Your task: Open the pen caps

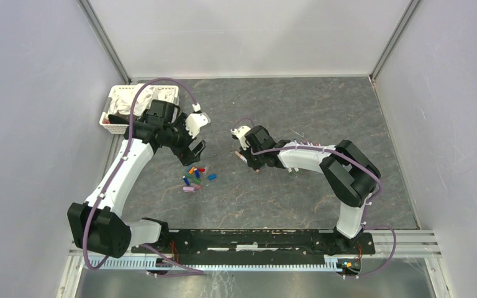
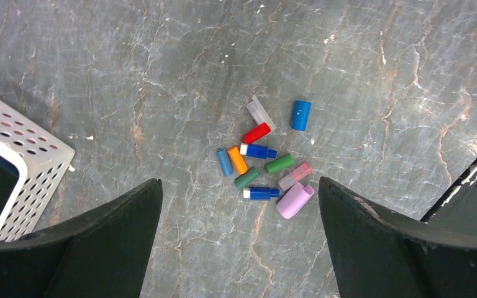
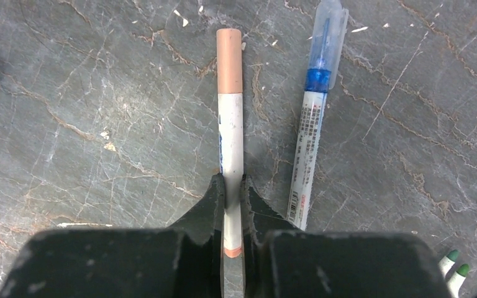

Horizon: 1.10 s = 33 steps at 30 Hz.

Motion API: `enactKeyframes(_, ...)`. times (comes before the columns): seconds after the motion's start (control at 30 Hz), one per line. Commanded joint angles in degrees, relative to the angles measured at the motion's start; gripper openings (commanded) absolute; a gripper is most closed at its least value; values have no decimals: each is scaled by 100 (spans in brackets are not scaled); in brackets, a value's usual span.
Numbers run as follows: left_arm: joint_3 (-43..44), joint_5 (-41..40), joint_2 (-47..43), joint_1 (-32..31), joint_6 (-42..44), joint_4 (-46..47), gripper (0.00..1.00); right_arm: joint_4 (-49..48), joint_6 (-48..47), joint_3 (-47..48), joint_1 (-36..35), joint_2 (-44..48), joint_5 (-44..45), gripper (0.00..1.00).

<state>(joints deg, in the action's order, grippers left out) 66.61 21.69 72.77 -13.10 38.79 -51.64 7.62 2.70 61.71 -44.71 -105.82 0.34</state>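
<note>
Grey veined desk (image 1: pixel 298 105), white walls round. My right tool (image 3: pixel 233 186) is clenched on the white barrel of the peach-capped pen (image 3: pixel 230 136), near its tail end. The peach cap (image 3: pixel 229 61) is on and points away from me. Can't tell if the pen rests on the desk or is just off it. Blue pen (image 3: pixel 310 130) with clear cap (image 3: pixel 330 28) lies just beside, apart.

My left tool (image 1: pixel 194 149) hangs released, jaws wide, above the heap of loose caps (image 2: pixel 264 164).

Step, I judge: offer the cap end to the left tool. To do it well:
- grip the barrel only and keep the pen level
- left tool pinches the cap alone
- pull straight along the axis, no sideways bend

White perforated basket (image 2: pixel 34 155), far left, holds white cloths (image 1: pixel 124 99). No pens or caps seen in it.
</note>
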Motion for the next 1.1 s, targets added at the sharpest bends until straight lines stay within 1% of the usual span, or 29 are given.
enactKeyframes(0.0,-141,515,-242,18,387,98,100,-81,-23,-116,1,23,-23,5)
enactKeyframes(0.07,-247,683,-303,14,552,93,100,-66,-29,-108,6,73,-20,0)
enactKeyframes(0.13,-337,823,-359,18,708,92,100,-71,-33,-96,2,147,-18,0)
enactKeyframes(0.27,-480,1074,-437,10,1038,51,100,-15,-10,33,3,365,-574,0)
enactKeyframes(0.4,-677,1395,-528,3,1659,-63,100,243,8,293,6,572,-1609,0)
enactKeyframes(0.63,-983,1723,-617,-175,2825,-452,100,618,221,384,13,739,-3811,0)
enactKeyframes(0.77,-1160,1769,-622,-490,3020,-519,99,425,504,237,9,746,-4748,0)
enactKeyframes(0.87,-1251,1811,-575,-747,3029,-517,95,195,682,158,3,749,-5375,0)
enactKeyframes(1.0,-1399,1784,-541,-1007,2984,-415,89,299,637,273,-14,632,-5857,0)
enactKeyframes(1.07,-1446,1755,-513,-1067,2982,-379,87,464,554,350,-44,547,-5939,0)
